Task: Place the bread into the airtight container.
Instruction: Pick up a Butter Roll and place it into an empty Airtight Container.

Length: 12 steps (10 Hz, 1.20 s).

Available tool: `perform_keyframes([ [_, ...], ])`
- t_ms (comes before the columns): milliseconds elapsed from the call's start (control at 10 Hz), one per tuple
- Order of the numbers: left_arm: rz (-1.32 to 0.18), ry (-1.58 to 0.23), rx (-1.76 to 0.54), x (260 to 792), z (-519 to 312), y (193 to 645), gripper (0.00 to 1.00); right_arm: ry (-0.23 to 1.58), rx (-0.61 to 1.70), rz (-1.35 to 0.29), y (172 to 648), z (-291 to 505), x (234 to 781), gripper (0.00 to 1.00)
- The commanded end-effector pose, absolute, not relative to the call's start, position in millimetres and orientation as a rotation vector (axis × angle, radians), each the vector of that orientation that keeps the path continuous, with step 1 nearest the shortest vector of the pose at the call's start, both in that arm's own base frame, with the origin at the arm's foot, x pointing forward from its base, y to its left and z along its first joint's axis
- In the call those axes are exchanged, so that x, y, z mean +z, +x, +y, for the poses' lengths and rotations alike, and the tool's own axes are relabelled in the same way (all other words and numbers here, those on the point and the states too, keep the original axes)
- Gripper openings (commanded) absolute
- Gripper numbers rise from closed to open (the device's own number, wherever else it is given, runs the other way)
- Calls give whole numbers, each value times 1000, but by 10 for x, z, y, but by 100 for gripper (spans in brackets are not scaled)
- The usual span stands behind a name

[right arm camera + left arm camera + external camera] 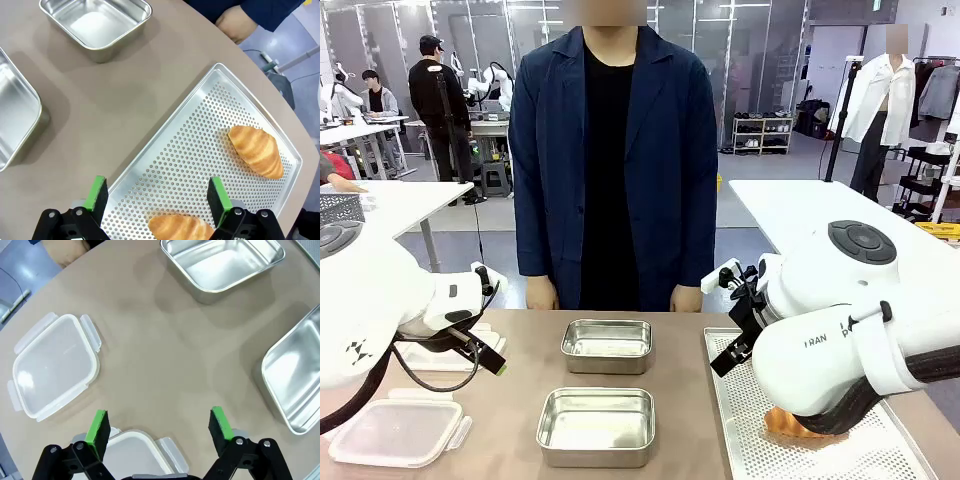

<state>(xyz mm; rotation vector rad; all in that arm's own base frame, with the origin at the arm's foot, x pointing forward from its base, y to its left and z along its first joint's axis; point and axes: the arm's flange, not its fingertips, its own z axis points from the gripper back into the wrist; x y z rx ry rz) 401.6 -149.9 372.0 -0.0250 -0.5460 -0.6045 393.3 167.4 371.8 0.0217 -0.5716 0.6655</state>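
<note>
The left gripper (160,421) is held spread over the table (165,355). The right gripper (157,186) is held spread above a perforated tray (200,125) bearing two croissants (256,150).

The right pincer (157,194), fingers (98,192) spread, hovers above a perforated tray (200,142) carrying two croissants (256,150).

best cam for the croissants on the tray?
Right wrist view: both golden-brown croissants on the perforated metal tray, one whole, one cut by the bottom edge. Front view: just a sliver under the right arm.
</note>
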Motion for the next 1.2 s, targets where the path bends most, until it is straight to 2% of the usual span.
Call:
perform_keyframes([
  [0,-546,-25,-605,3720,-1500,4016,100,22,665,-572,3933,1674,3718,100],
  [800,-546,-25,-605,3720,-1502,4015,100,20,668,-572,3932,1675,3718,100],
  [1100,-589,-11,-609,4572,-1358,3914,100,113,649,-613,3892,1316,4908,100],
])
